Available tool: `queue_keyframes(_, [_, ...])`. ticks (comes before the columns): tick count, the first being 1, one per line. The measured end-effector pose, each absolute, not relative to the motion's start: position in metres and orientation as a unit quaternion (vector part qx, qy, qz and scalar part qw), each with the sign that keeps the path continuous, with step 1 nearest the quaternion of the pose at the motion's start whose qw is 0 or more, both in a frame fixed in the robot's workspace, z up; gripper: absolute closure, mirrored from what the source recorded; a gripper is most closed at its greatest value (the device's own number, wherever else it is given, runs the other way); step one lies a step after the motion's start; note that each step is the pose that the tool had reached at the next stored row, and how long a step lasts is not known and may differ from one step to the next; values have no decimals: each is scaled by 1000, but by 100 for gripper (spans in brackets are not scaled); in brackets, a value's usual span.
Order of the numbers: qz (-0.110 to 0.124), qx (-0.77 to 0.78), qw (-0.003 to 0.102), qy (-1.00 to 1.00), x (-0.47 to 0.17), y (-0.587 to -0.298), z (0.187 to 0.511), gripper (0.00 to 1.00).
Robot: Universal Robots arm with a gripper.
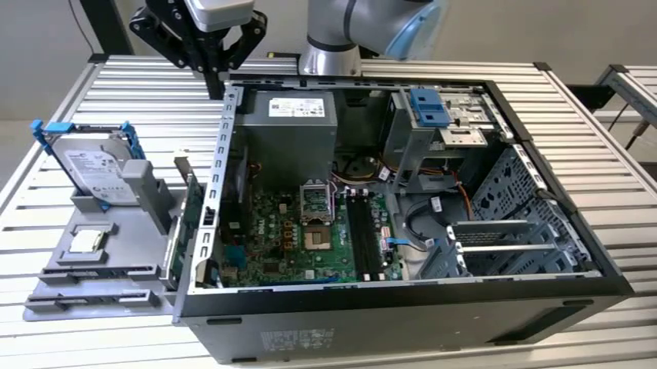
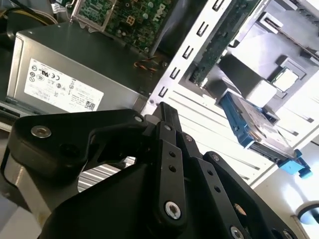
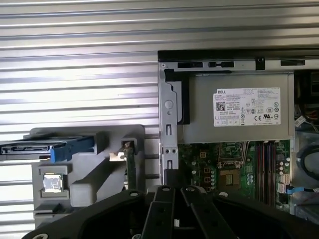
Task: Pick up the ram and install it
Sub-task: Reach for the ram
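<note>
Exterior view: the gripper (image 1: 215, 91) hangs over the slatted table (image 1: 123, 108) at the far corner of the open computer case (image 1: 411, 315), on the exterior view's left, just outside the case wall. Its two black fingers are drawn together to a narrow point, and nothing shows between them. Inside the case lies the motherboard (image 1: 308, 246), with long dark memory slots (image 1: 361, 231) on the exterior view's right of the processor socket and the grey power supply (image 1: 292, 115) at the far end. On the exterior view's left of the case, a grey fixture (image 1: 92, 280) carries a hard drive (image 1: 92, 165) in a blue bracket. A thin green board (image 1: 193, 223) stands on edge just beside the case wall. Where the ram sits I cannot tell: it does not stand out from that board or from the slots.

Second wrist view: the fingers lie pressed side by side above the case wall. The power supply (image 2: 75, 79) is on one side and the hard drive (image 2: 254, 124) on the other.

First wrist view: the fingertips meet over the case wall. The thin green board (image 3: 130, 167) shows edge-on in the fixture close by, while the memory slots (image 3: 264, 169) lie well apart from the fingertips.
</note>
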State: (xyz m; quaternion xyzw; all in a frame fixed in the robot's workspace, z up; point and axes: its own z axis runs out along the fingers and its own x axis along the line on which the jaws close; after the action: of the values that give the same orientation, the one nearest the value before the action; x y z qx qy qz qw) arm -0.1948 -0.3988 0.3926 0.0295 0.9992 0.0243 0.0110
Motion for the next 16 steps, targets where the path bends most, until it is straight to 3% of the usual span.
queue_keyframes(16, [24, 27, 11, 999, -226, -399, 393, 100])
